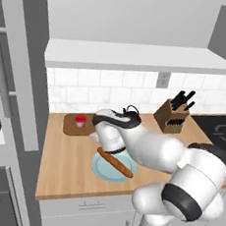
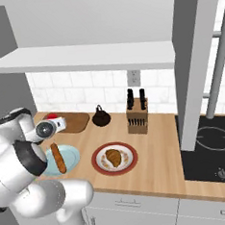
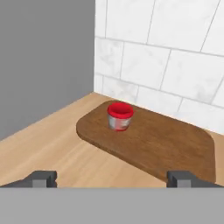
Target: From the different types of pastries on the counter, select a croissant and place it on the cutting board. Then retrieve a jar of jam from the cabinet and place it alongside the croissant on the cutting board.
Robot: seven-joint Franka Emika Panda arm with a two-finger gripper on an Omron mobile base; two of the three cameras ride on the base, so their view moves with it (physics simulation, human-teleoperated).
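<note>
In the hand view a small jar of jam (image 3: 120, 116) with a red lid stands upright on the dark-brown cutting board (image 3: 157, 142), near its left far corner. My gripper (image 3: 113, 178) is open and empty, its fingertips (image 3: 42, 178) wide apart, short of the board and well clear of the jar. From the left base view the jar (image 1: 80, 120) sits on the board (image 1: 71, 128) by the wall, with my arm just right of it. The croissant (image 2: 113, 157) lies on a red-rimmed plate (image 2: 98, 165) on the wooden counter (image 2: 157, 163). The baguette (image 2: 57, 158) rests on a light-blue plate (image 2: 72, 156).
A black teapot (image 2: 101, 116) stands right of the board and a knife block (image 2: 137, 117) beyond it. A black cooktop (image 2: 209, 147) takes the counter's right end. A grey cabinet side (image 3: 43, 65) walls off the left; a white tiled wall (image 3: 175, 65) runs behind.
</note>
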